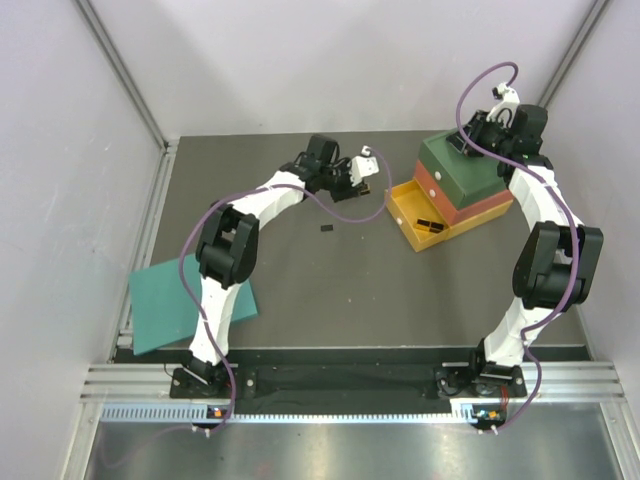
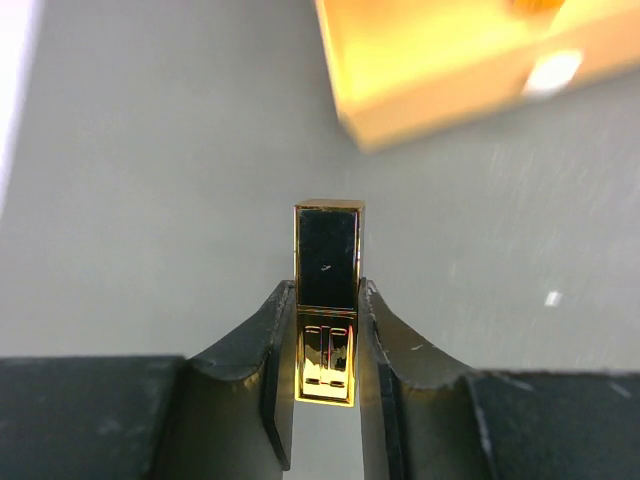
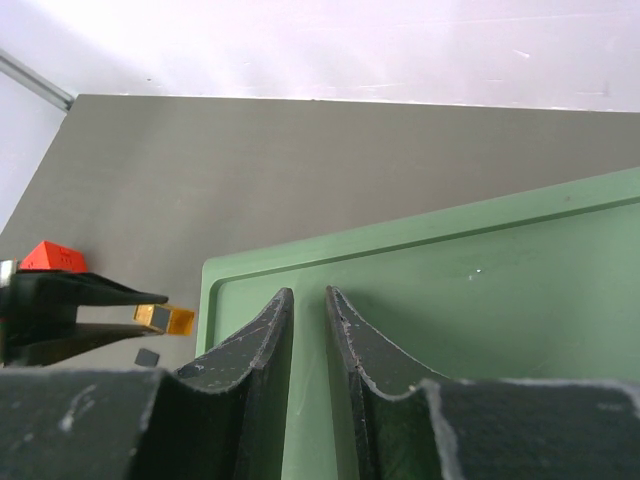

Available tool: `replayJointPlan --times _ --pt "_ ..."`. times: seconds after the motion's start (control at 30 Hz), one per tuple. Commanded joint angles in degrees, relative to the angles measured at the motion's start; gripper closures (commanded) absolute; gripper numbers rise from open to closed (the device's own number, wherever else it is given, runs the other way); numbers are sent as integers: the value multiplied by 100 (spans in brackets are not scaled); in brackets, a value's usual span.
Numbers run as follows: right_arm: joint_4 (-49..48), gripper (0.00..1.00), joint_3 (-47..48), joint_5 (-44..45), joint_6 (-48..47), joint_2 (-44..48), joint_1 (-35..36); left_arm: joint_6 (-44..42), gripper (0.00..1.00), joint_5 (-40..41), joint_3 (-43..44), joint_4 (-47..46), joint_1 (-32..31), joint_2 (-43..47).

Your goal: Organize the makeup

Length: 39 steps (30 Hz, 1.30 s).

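Observation:
My left gripper (image 1: pixel 372 183) is shut on a small black-gold palette (image 2: pixel 328 262), a narrow black case with gold trim, held above the table just left of the open yellow drawer (image 2: pixel 440 70). The gripper (image 2: pixel 328 300) pinches it by its gold lower end. The palette also shows in the right wrist view (image 3: pixel 165 319). A small black piece (image 1: pixel 326 229) lies on the table below the left gripper. Small black items (image 1: pixel 428 223) lie in the yellow drawer (image 1: pixel 404 212). My right gripper (image 1: pixel 470 142) hovers over the green top (image 3: pixel 480 300) of the drawer box, fingers (image 3: pixel 265 330) nearly together and empty.
The stacked green, red and yellow drawer box (image 1: pixel 465 172) stands at the back right, its yellow bottom drawer pulled out to the left. A large flat teal sheet (image 1: pixel 180 300) lies at the table's left front edge. Grey walls close in the back and both sides.

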<state>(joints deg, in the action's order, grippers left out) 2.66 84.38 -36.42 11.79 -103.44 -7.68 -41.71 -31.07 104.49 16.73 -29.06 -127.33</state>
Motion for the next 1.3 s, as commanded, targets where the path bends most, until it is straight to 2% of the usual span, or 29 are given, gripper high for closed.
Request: replayJointPlan --times 0.0,0.43,0.7,0.83,0.87,1.0,1.27 --pt "2442 79 -695 294 -124 -792 -5 -73 100 -391 432 -477 -407 472" --pt "2441 78 -686 276 -125 -792 -14 -337 100 -558 801 -1268 -1260 147" --pt "2424 78 -703 250 -116 -783 -14 -390 99 -681 810 -1374 -1410 -73" --pt "2424 78 -695 241 -116 -783 -14 -460 87 -664 617 -1331 -1418 -55" --pt "2415 78 -703 250 -116 -774 -14 -521 78 -637 573 -1304 -1427 -55" --pt "2415 78 -695 241 -116 -783 -14 -557 58 -567 494 -1287 -1453 -73" --pt "2406 78 -712 232 -107 -757 -14 -514 32 -427 502 -1304 -1506 -161"
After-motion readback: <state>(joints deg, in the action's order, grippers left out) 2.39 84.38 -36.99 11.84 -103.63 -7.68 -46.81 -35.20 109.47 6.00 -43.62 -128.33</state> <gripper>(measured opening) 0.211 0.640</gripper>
